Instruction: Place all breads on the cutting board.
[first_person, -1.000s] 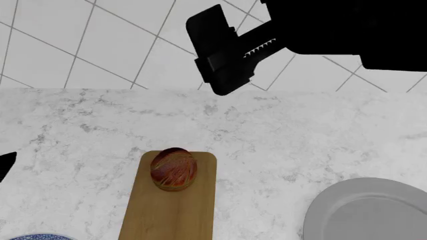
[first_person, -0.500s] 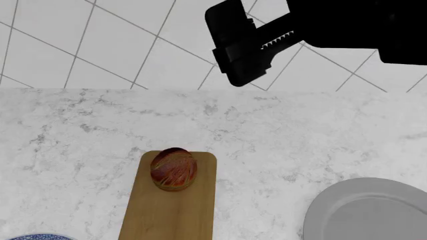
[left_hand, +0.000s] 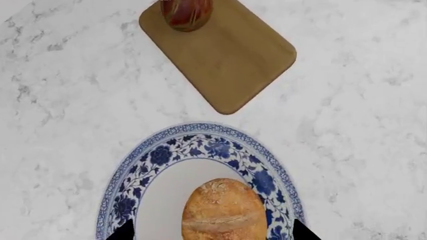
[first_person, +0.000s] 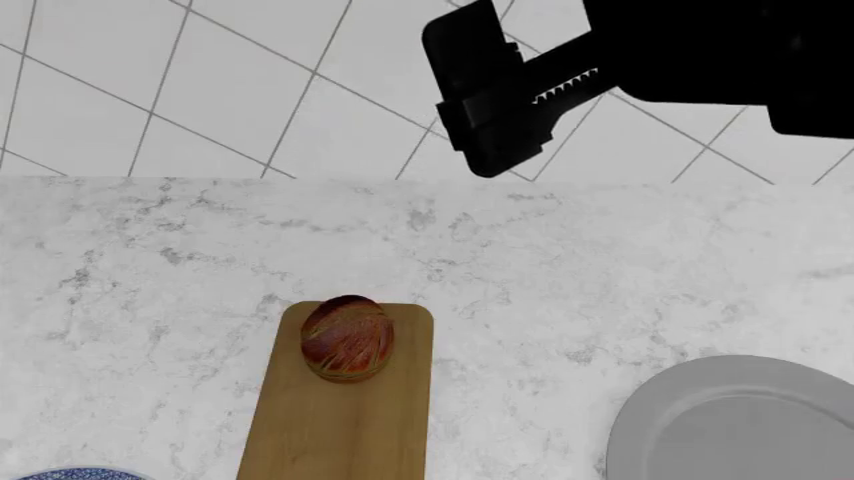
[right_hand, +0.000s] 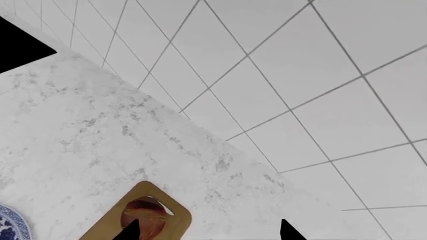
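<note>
The tan roll (left_hand: 223, 211) lies on the blue plate (left_hand: 153, 165), off the board (left_hand: 230, 55), and it is the one bread left to move; the dark roll (first_person: 348, 337) already sits at the slot end of the board. In the left wrist view the tan roll lies right under the left hand (left_hand: 212, 231), between its two dark fingertips, which stand apart on either side without touching it, so that hand is wide open and empty. The roll's long axis appears to run along the hand's line of sight, across the gap between the fingertips. The board lies just beyond the plate's rim on the desk (first_person: 601, 270). The right hand (first_person: 497, 95) hangs high by the tiled wall, well apart from both breads, empty, its fingers apparently spread. I judge the left arm far nearer.
</note>
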